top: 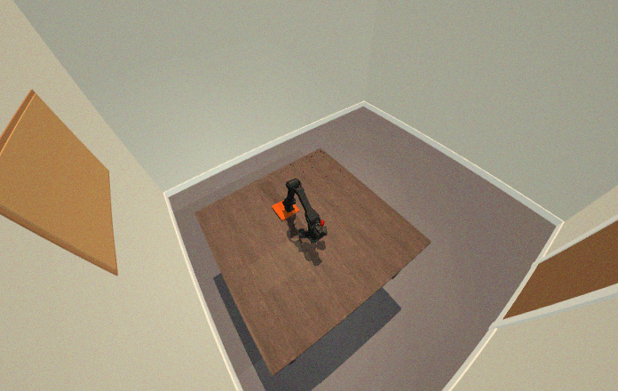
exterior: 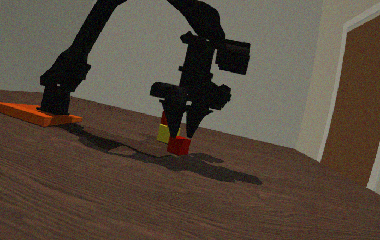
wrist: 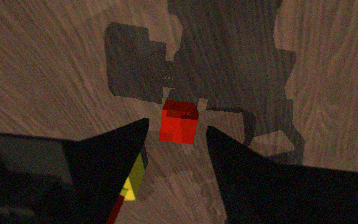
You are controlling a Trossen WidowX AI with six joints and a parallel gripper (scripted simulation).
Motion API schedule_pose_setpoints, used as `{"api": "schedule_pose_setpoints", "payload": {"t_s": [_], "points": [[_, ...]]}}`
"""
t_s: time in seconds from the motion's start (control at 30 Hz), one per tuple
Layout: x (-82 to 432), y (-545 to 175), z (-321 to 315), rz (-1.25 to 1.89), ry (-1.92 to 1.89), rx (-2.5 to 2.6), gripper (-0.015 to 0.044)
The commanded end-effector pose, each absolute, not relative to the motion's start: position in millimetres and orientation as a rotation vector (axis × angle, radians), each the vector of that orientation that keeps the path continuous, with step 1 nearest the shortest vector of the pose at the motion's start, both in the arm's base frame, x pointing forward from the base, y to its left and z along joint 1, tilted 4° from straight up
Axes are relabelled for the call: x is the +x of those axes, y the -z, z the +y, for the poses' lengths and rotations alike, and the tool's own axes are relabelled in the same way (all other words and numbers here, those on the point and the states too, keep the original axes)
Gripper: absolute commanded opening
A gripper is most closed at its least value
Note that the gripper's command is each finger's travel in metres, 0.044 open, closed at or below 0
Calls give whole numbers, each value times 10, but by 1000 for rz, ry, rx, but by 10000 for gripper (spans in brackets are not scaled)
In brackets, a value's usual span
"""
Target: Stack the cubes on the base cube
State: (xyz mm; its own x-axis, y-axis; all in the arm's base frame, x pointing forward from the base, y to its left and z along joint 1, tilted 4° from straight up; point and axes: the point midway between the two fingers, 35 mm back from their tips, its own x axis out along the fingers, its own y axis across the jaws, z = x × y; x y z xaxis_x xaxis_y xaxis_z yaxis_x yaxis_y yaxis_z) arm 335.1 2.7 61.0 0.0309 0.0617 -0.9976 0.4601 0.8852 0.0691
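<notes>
My gripper [exterior: 182, 136] [wrist: 178, 126] is open and empty, pointing down just above a loose red cube [exterior: 178, 146] [wrist: 178, 131]. That cube rests on the table between the fingertip lines, with room on both sides in the wrist view. The yellow base cube [exterior: 164, 134] [wrist: 138, 172] stands behind it, partly hidden by a finger. The other red cube [top: 321, 223] [exterior: 163, 118] [wrist: 115, 210] sits on top of the yellow cube. Much of it is hidden behind a finger, so its exact corner and levelness cannot be told.
The arm stands on an orange base plate [top: 280, 211] [exterior: 21, 114] on the wooden table [top: 272, 301] [exterior: 95, 203]. The stacked yellow and red cubes are close beside one finger in the wrist view. Arm shadows fall across the table around the loose cube.
</notes>
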Motion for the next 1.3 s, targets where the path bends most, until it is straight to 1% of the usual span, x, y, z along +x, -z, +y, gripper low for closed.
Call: {"api": "schedule_pose_setpoints", "payload": {"t_s": [0.0, 0.23, 0.43, 0.63, 1.27], "points": [[3338, -520, 38, 1531, 323, 433, 265], [3336, -431, 44, 1531, 323, 433, 265], [3336, -431, 44, 1531, 323, 433, 107], [3344, -475, 41, 1531, 323, 433, 105], [3376, -1067, -4, 1531, 324, 433, 105]]}}
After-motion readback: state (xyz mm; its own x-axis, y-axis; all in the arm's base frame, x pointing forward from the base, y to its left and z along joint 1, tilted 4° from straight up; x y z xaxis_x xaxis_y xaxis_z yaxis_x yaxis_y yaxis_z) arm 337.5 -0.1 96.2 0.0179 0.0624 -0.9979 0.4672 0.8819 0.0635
